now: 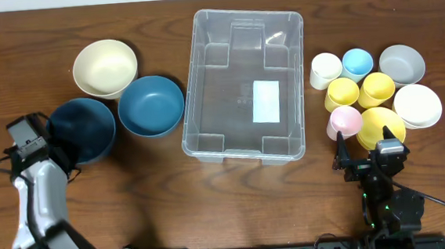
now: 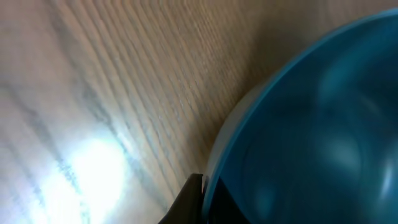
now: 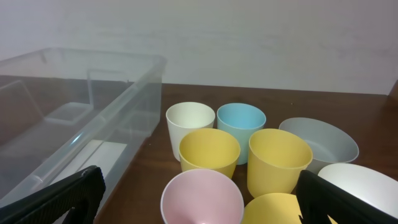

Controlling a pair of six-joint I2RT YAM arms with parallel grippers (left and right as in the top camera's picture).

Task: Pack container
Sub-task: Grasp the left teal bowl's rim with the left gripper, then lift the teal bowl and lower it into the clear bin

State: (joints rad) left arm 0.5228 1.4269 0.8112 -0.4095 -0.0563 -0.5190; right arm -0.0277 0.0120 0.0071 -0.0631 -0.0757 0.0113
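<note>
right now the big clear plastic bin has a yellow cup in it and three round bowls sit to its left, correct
No. The large clear rectangular plastic bin holds no cup, only its white label; the yellow cups stand outside, to its right. The overhead view shows this. The cream bowl, blue bowl and dark navy bowl do sit to its left.

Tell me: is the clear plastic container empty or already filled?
Empty. Inside the container only its white base label shows; the bowls and cups stand outside it.
</note>
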